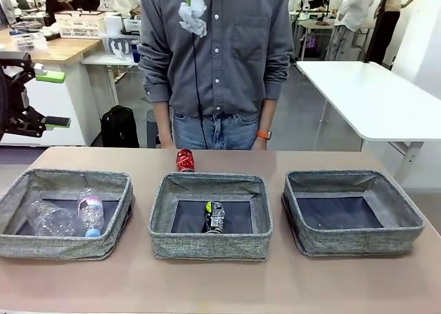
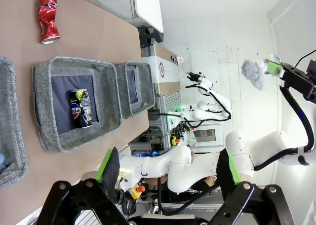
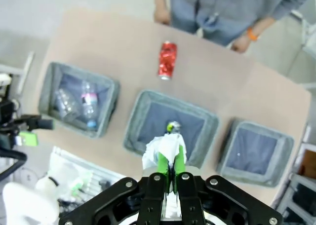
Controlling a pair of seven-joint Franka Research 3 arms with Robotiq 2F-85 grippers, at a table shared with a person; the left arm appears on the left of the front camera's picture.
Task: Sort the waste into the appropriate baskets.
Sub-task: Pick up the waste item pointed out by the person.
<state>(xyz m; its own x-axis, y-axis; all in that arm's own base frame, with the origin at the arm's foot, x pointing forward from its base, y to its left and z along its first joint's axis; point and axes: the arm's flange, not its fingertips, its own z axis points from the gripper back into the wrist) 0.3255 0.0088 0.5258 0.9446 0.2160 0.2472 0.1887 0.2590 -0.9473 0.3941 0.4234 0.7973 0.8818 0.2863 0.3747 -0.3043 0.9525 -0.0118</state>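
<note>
**Q:** What is the right hand doing?

**A:** The right hand (image 3: 173, 161) is clenched on the white paper wad (image 3: 160, 148). It holds the wad high over the table (image 1: 207, 286), about chest height to the person (image 1: 227, 59) standing at the far side.

**Q:** What lies beneath?

**A:** Seen down its fingers, the wad hangs over the near wall of the middle basket (image 1: 210, 248), which holds a dark can (image 1: 214, 217). The right basket (image 1: 358, 242), with nothing in it, lies to the robot's right, in line with the middle one. Paper likely belongs there, so the move is a sideways carry, then a drop. The wad is a crumpled lump with no clear long axis.

**Q:** And the other hand?

**A:** The left hand (image 1: 55, 99) is spread open, holding nothing, raised off the table's left end and well apart from the wad.

**Q:** The rest?

**A:** Bottles (image 1: 89, 214) lie in the left basket (image 1: 65, 248). A red can (image 1: 185, 160) lies on the plain tan table just beyond the middle basket, its long axis pointing roughly toward the person. White tables and workshop clutter stand behind.
</note>
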